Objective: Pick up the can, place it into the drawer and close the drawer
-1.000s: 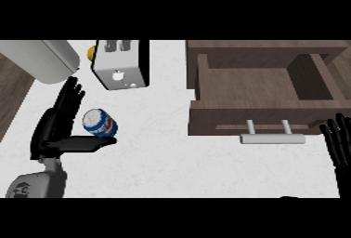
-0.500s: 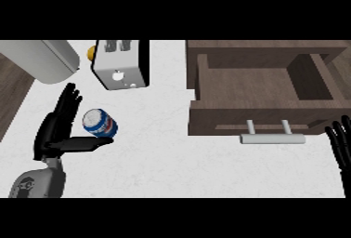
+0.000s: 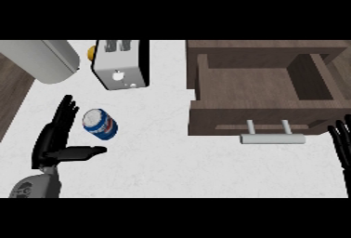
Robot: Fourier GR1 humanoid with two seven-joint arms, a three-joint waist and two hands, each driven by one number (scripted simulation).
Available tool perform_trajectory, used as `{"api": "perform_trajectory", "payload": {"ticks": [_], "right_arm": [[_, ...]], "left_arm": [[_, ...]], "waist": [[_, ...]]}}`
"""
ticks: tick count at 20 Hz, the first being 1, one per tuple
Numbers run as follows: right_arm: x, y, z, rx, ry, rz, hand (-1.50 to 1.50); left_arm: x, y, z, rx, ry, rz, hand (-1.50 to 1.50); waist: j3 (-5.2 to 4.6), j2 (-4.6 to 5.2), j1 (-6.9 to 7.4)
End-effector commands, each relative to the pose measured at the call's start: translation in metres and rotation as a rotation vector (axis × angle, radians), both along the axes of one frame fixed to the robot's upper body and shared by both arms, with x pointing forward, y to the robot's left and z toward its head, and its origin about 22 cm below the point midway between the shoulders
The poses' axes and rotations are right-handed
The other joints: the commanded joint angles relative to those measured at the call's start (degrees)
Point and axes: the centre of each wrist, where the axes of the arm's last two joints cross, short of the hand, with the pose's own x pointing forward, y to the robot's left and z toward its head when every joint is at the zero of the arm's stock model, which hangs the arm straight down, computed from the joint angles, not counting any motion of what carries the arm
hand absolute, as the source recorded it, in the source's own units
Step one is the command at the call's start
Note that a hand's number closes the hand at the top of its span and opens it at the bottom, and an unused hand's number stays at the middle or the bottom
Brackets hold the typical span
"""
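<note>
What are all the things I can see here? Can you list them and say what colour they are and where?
can: 1, blue and white, on the white counter at the left, between the left hand's fingers and thumb
toaster: 1, silver-grey with two slots, near the top left of the counter
small round thing: 1, yellow-orange, just left of the toaster, mostly hidden
large rounded thing: 1, pale grey, top left corner
drawer: 1, brown wood, pulled open at the right
drawer handle: 1, light grey, on the drawer's front
counter: 1, white
left hand: 1, black, open, beside the can
right hand: 1, black, at the right edge, fingers up
</note>
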Motion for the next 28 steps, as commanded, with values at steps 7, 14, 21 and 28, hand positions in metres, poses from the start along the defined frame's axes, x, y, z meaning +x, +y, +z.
{"api": "perform_trajectory", "payload": {"ticks": [7, 14, 21, 28], "right_arm": [[-0.004, -0.002, -0.001, 0.005, -0.018, -0.014, -1.50], [-0.008, 0.000, 0.026, 0.004, -0.018, -0.017, -1.50], [-0.012, 0.016, 0.024, 0.001, -0.017, -0.002, -1.50], [-0.010, 0.002, 0.008, 0.007, -0.011, 0.000, -1.50]], "left_arm": [[0.007, -0.003, -0.027, 0.005, 0.040, 0.007, -1.50], [0.003, 0.028, -0.054, -0.031, 0.063, 0.045, -1.50], [0.013, 0.031, -0.068, -0.019, 0.043, 0.028, -1.50], [0.028, 0.024, -0.057, -0.040, 0.047, 0.026, -1.50]], "waist": [[0.00, -0.01, -0.08], [-0.01, 0.01, -0.15], [-0.05, 0.10, -0.42], [-0.01, 0.02, -0.21]]}}
